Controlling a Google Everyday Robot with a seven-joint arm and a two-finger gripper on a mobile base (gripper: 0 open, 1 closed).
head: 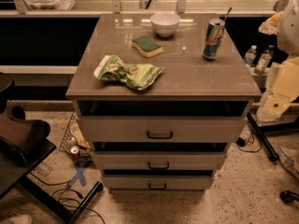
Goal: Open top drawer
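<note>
Hanging off the surface's (205, 80) right corner, the tool (273, 107), grip state unreadable, has the top drawer (117, 129) lower left; its handle (160, 135) runs crosswise, well apart.

A white bowl (164, 23) sits at the back of the cabinet top (196, 80). Front-left of the bowl lies a green sponge (146, 46), farther front-left a crumpled green bag (127, 72). A can (213, 39) stands to its right. The gripper (273, 107) hangs far front-right, off the top.
</note>
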